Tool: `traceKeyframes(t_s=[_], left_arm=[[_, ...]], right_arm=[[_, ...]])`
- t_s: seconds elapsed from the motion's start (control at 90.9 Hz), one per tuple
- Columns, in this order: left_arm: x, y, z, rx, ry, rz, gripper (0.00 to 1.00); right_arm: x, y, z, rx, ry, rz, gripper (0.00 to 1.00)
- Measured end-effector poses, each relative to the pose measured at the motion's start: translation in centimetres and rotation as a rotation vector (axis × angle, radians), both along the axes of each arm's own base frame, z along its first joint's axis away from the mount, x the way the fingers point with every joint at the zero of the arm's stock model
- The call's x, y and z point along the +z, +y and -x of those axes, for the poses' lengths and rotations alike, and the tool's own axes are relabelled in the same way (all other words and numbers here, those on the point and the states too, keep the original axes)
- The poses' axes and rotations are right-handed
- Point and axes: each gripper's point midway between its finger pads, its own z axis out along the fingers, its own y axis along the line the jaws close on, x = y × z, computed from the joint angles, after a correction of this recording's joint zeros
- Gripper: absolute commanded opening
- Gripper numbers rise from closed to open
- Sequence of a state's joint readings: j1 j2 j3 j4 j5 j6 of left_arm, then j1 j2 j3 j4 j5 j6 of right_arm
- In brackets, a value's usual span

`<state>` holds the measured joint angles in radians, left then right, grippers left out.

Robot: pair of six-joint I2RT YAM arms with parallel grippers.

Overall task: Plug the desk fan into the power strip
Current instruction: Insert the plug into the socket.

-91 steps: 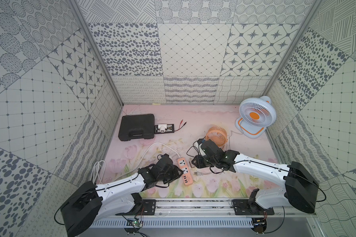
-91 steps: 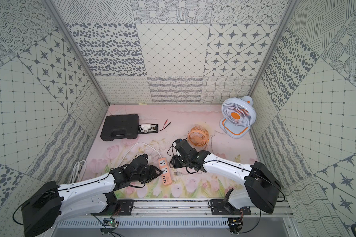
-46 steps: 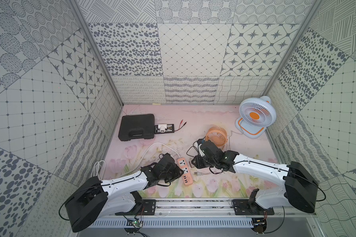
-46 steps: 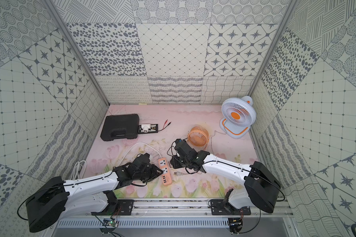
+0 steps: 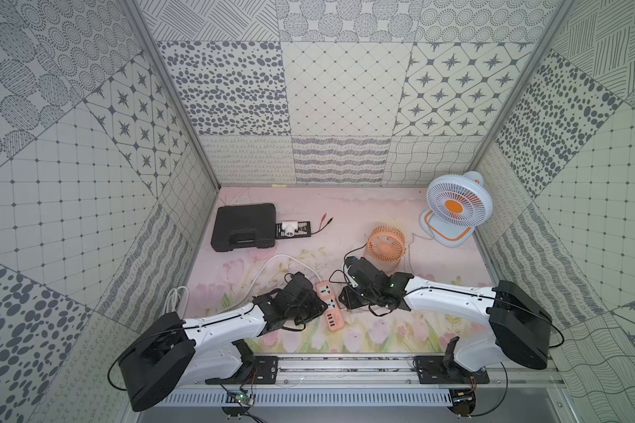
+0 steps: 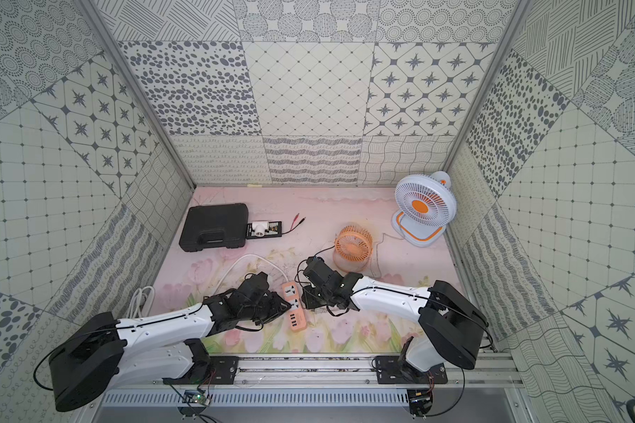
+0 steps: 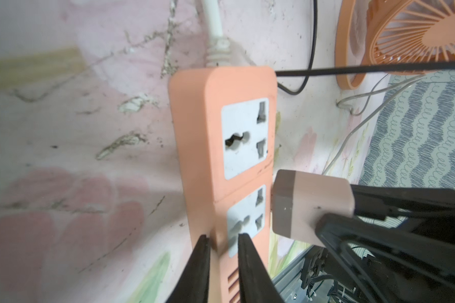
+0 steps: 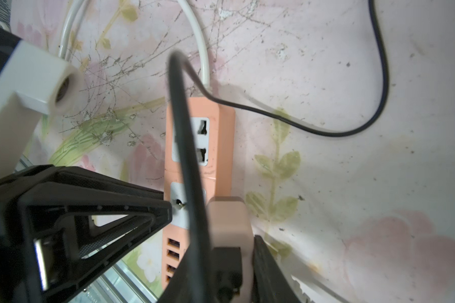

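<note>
Pink floral mat [image 5: 382, 329] up front, and the power strip [image 5: 329, 305] lies flat on it, front and centre. Left gripper [image 7: 222, 240] pinches narrow on the strip's long edge, by the socket [image 7: 244, 217] next to the USB ports [image 8: 174, 251]. Right gripper [image 8: 231, 246] clamps a beige plug [image 7: 310, 207], just beside the strip's opposite edge, level with that socket, not plugged in. Black cable [image 8: 326, 134] loops back toward the orange desk fan [image 5: 386, 243]. Farther off, black case [image 5: 243, 227] and white fan [image 5: 459, 199].

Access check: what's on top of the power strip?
Sockets bare. Left gripper pinches the power strip's edge, one finger over the second socket; right gripper's plug is beside it. Under that finger: hidden.
</note>
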<state>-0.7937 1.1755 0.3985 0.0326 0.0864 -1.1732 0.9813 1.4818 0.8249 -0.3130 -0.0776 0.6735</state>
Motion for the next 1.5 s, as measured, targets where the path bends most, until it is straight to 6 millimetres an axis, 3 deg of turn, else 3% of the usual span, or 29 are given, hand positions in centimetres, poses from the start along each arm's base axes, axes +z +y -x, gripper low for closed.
traceKeyframes(t_s=[0.484, 0.704, 0.913, 1.001, 1.222, 1.497], left_arm=[[0.0, 0.5, -0.7, 0.015, -0.027, -0.051, 0.21], [0.2, 0.8, -0.7, 0.018, -0.036, -0.055, 0.24], [1.0, 0.6, -0.8, 0.011, -0.059, -0.036, 0.24], [1.2, 0.5, -0.7, 0.004, -0.061, -0.030, 0.24], [1.2, 0.3, -0.3, -0.014, -0.054, -0.014, 0.24], [0.8, 0.4, 0.3, -0.028, -0.037, -0.007, 0.24]], right_arm=[[0.7, -0.1, -1.3, -0.037, -0.007, -0.024, 0.00], [3.9, -1.2, -2.3, -0.084, -0.065, -0.073, 0.00], [8.9, -5.7, -6.6, -0.273, -0.118, -0.211, 0.00], [9.8, -6.0, -6.7, -0.276, -0.125, -0.239, 0.00], [8.6, -4.6, -5.1, -0.197, -0.078, -0.221, 0.00], [6.3, -1.1, -2.4, -0.048, -0.046, -0.146, 0.00]])
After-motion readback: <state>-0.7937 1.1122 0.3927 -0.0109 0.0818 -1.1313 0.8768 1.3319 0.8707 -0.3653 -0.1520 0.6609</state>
